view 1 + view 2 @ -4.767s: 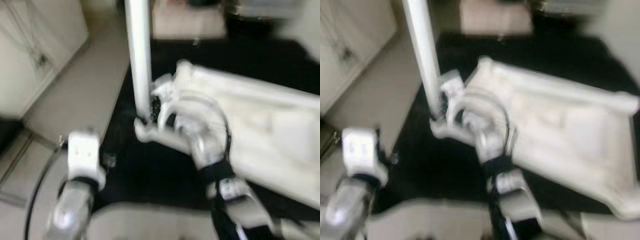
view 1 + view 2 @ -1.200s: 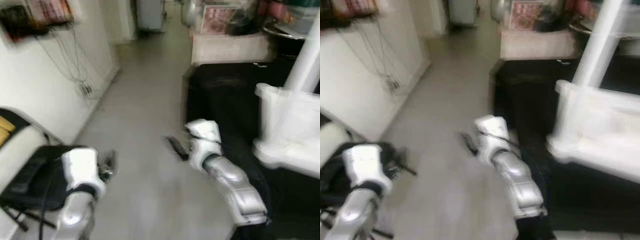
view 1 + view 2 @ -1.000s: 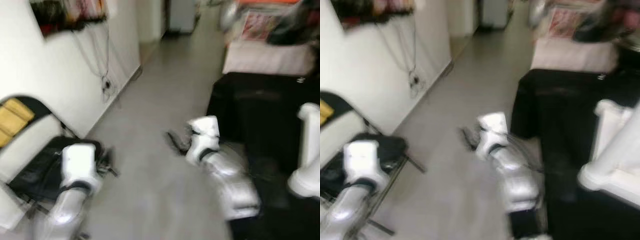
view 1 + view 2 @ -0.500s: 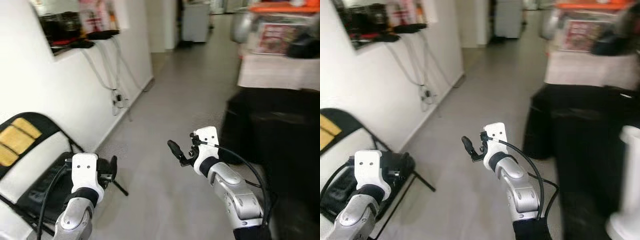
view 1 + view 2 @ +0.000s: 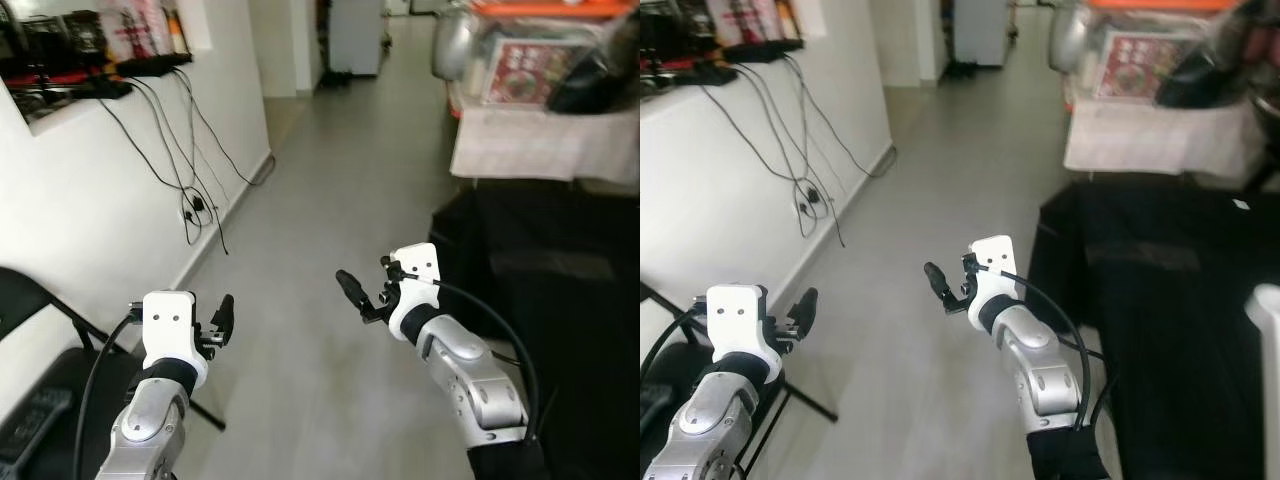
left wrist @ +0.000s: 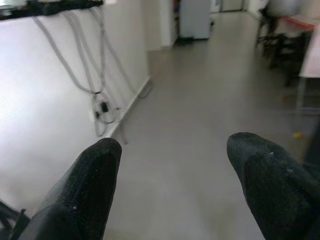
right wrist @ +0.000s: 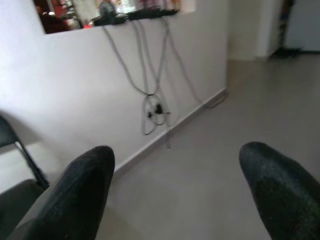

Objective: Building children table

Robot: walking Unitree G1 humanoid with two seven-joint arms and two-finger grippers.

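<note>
— Where is the children's table?
— Only a sliver of a white part [image 5: 1267, 380] shows, standing at the far right edge of the right eye view, on the black cloth [image 5: 1160, 300] spread over a table.

— And the hands?
— Both are raised over the bare grey floor [image 5: 330, 200], well apart from that white part. The right hand [image 5: 352, 292] is held out in front, fingers parted, gripping nothing. The left hand [image 5: 222, 318] is at about the same height, beside a black folding chair [image 5: 40, 390], and is likewise spread and empty.

— What surrounds them?
— A white wall [image 5: 90, 200] on the left with cables [image 5: 195, 150] hanging from a shelf [image 5: 90, 75]. Beyond the black cloth stands a worktop draped in pale cloth [image 5: 540, 140], with blurred things on it.
</note>
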